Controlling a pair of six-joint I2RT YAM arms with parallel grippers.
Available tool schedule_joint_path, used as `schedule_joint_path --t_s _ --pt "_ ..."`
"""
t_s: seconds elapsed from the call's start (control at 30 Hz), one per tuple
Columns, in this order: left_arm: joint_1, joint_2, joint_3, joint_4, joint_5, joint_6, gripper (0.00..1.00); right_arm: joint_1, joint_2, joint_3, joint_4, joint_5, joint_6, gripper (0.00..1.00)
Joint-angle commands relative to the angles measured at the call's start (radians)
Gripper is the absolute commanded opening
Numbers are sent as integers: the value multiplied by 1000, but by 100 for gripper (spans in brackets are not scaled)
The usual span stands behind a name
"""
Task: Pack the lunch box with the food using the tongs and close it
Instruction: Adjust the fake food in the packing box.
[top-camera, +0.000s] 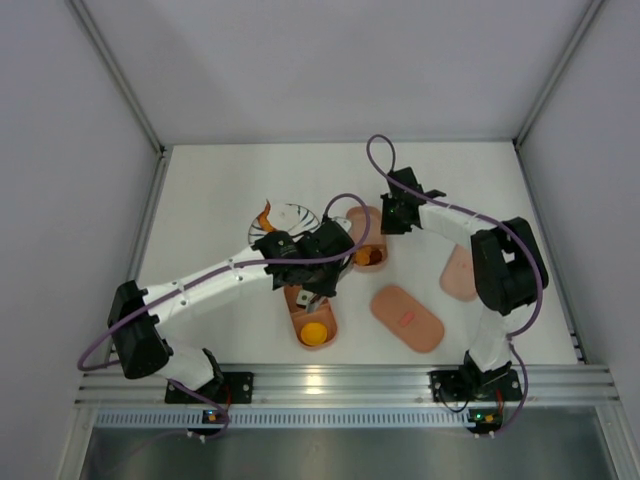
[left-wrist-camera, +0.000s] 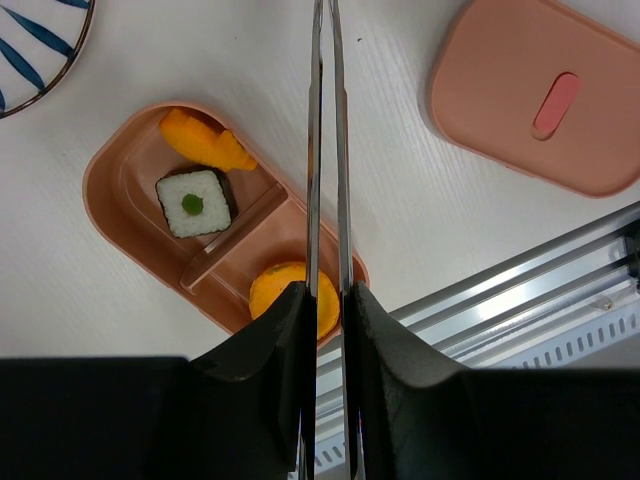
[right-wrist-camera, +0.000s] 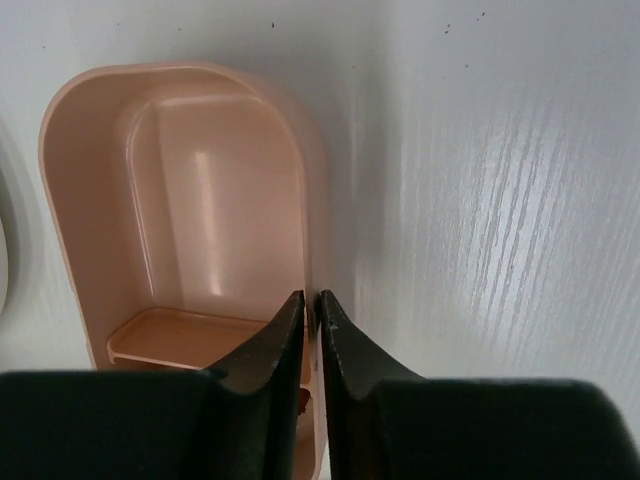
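silvery tongs (left-wrist-camera: 316, 150), clamped in left claw (left-wrist-camera: 328, 292), point straight ahead; right claw (right-wrist-camera: 312, 298) pinches tray (right-wrist-camera: 220, 220) wall.

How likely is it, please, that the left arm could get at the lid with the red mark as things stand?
Probably yes: the lid lies uncovered beside the tray under the left hand, nothing between. But that hand holds the tongs, so grasping it looks doubtful.

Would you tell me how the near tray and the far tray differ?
The near tray holds three food pieces; the far tray shows a bare large compartment. The right gripper pinches the far tray's wall; the near tray lies ungripped. Both are pink and divided.
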Motion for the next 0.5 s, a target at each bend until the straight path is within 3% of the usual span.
schedule_joint_path --t_s 0.0,0.13,0.47 --pt "-4 -16 57 0 -11 2 23 15 10 22 53 3 1 9" --pt "-4 -39 63 0 0 -8 22 15 7 2 64 1 4 2" --pt "-3 -32 34 23 3 3 23 17 1 -1 60 -3 1 0"
